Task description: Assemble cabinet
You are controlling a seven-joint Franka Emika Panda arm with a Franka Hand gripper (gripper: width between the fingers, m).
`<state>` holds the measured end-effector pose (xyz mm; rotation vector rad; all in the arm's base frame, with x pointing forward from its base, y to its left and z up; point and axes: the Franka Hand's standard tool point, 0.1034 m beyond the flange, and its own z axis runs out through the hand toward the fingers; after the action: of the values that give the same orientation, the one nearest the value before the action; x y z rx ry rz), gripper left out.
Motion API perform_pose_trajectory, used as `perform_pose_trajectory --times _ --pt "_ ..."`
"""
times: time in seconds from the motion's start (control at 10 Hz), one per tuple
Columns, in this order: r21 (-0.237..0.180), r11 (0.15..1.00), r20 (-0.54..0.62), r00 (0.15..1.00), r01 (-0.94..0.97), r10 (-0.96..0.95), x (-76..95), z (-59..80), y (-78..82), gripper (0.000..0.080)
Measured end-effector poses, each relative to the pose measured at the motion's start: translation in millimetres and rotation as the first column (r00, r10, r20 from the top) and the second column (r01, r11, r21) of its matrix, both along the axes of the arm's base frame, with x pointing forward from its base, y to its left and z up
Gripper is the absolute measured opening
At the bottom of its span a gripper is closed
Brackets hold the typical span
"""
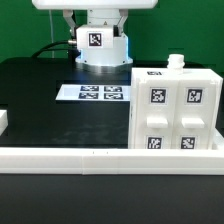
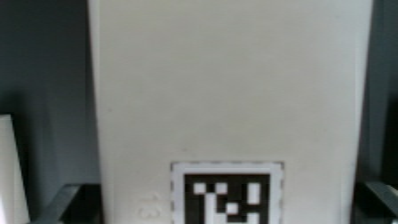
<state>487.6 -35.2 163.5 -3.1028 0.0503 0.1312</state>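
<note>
The cabinet [image 1: 175, 110], a large white box with several black-and-white tags on its front and a small peg on top, stands at the exterior view's right, against the white front rail. My gripper [image 1: 99, 28] is at the back of the table, well apart from the cabinet. It holds a white tagged panel [image 1: 100, 48]. In the wrist view this panel [image 2: 222, 90] fills the middle, its tag low down. My gripper [image 2: 221, 206] has its dark fingers [image 2: 71, 203] pressed against both sides of the panel.
The marker board [image 1: 95, 93] lies flat on the black table below the gripper. A long white rail [image 1: 90, 156] runs along the front edge. A small white piece [image 1: 3, 120] shows at the exterior view's left edge.
</note>
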Motion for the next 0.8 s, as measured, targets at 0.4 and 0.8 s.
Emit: perform_pose_trajectory --times 0.4,0.8 --pt "0.001 1.000 -0.003 1.000 0.012 -0.012 17.7 14.9 26.5 0.0563" --pt "-0.010 0.994 0.030 0.994 0.110 -0.109 62.4 23.3 88.0 0.0563"
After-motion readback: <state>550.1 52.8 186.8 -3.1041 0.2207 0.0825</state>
